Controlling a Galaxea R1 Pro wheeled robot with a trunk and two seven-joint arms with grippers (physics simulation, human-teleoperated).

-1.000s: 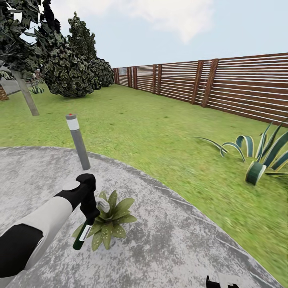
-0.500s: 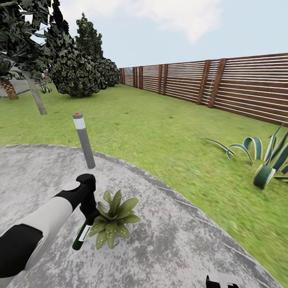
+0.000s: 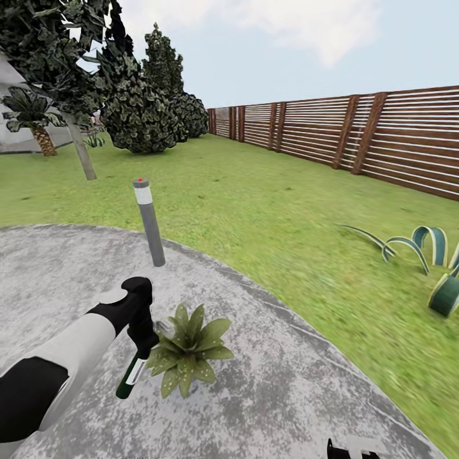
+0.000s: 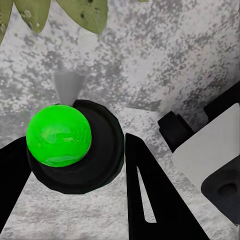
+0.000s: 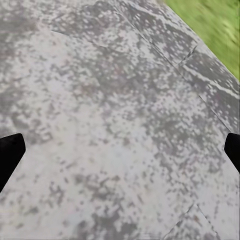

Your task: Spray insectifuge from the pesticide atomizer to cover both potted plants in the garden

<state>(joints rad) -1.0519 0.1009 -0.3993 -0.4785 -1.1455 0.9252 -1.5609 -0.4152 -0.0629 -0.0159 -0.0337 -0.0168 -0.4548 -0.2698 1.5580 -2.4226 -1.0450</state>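
Note:
One potted plant (image 3: 188, 350), a low rosette of pointed olive-green leaves, sits on the grey paved patio (image 3: 287, 395) of the garden. My left gripper (image 3: 143, 335) hangs just left of it, shut on the pesticide atomizer (image 3: 129, 377), a dark green bottle with a white label. In the left wrist view the atomizer (image 4: 60, 135) shows a bright green ball on a black cap between my left gripper's (image 4: 75, 165) black fingers, its grey nozzle pointing toward the leaves (image 4: 75, 10). My right gripper (image 5: 120, 150) is open over bare paving, and its tip (image 3: 347, 449) also shows in the head view.
A grey bollard light (image 3: 148, 220) stands on the patio behind the plant. Green lawn (image 3: 255, 210) spreads beyond, with a large striped-leaf plant (image 3: 433, 268) at the right, a brown slatted fence (image 3: 357, 134), dark trees (image 3: 140, 102) and a palm (image 3: 35, 121) at the back left.
The whole head view has swung left, so bollard, fence and striped plant sit further right. The potted plant now lies a little more to the right of my left gripper, which still holds the atomizer.

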